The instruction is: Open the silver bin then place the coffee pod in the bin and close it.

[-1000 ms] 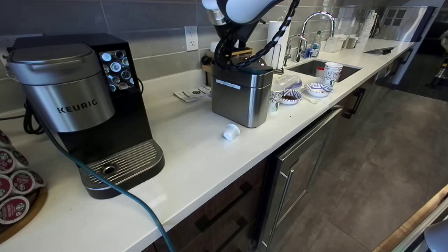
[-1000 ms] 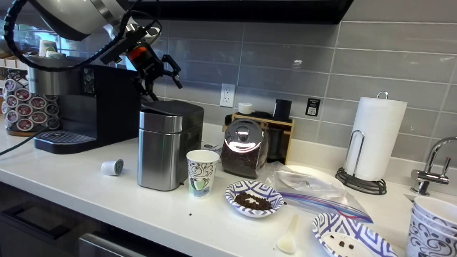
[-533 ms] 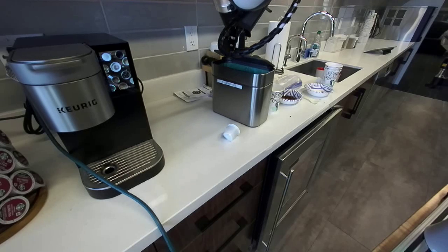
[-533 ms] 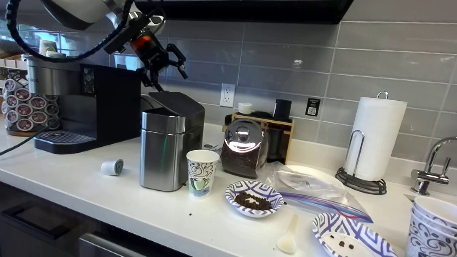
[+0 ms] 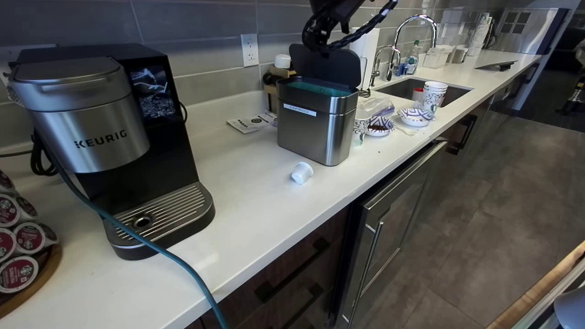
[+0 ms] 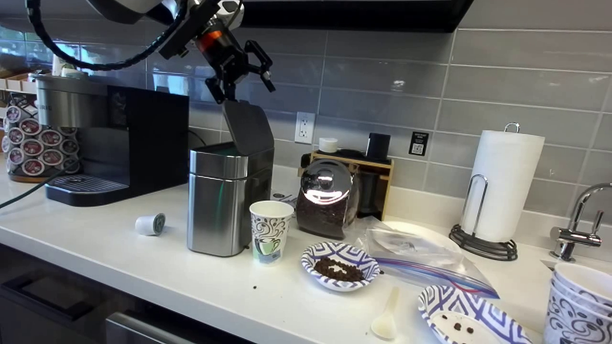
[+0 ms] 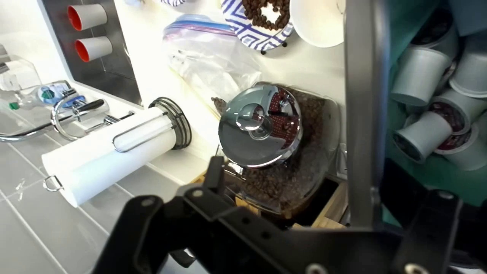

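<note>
The silver bin stands on the counter in both exterior views. Its dark lid is raised nearly upright. In the wrist view the lid's edge runs between my fingers, and several used pods lie on the green liner inside. The white coffee pod lies on its side on the counter beside the bin, also seen in an exterior view. My gripper is open above the bin, one finger on the bin-opening side of the lid, close to it or touching; contact is unclear. It holds nothing.
The Keurig machine stands beside the bin. A paper cup stands close to the bin's side. A bean jar, a bowl of beans and a paper towel roll are farther along. The tiled wall is behind.
The lid has swung from almost closed to nearly upright. My gripper has moved up and across the bin toward the hinge side. The bin has shifted slightly; the pod has not moved.
</note>
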